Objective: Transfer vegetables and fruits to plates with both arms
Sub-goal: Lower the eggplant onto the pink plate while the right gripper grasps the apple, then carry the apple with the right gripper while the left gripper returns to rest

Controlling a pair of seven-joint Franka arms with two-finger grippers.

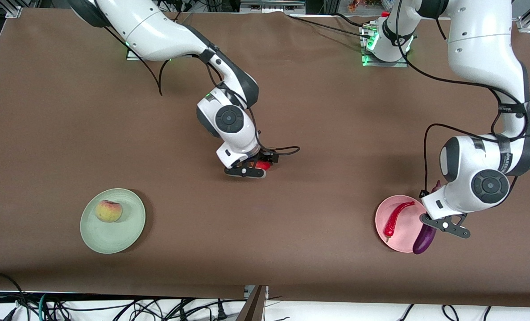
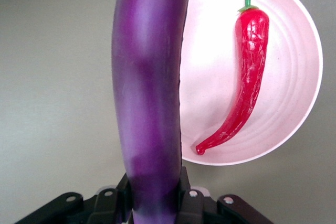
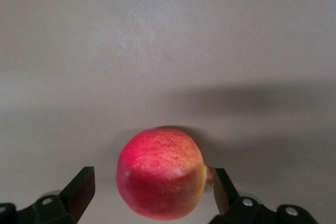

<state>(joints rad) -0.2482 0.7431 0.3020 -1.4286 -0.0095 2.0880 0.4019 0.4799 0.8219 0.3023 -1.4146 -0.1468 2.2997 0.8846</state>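
Holding the eggplant (image 2: pixel 149 87) clamped over the pink plate (image 1: pixel 405 232) beside the chili (image 1: pixel 395 218), the left end effector (image 1: pixel 443 223) nears delivery; the right end effector (image 3: pixel 149 192) straddles the red fruit (image 3: pixel 160 174) mid-surface, fingers apart. Peach (image 1: pixel 109 211) already sits on the green plate (image 1: pixel 122 234).

Peach (image 1: pixel 109 211) on green plate (image 1: pixel 126 232), chili (image 1: pixel 395 218) on pink plate (image 1: pixel 405 229).

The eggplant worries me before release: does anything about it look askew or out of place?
No. The eggplant, gripped by the left gripper, hangs over the pink plate's rim, beside the chili pepper.
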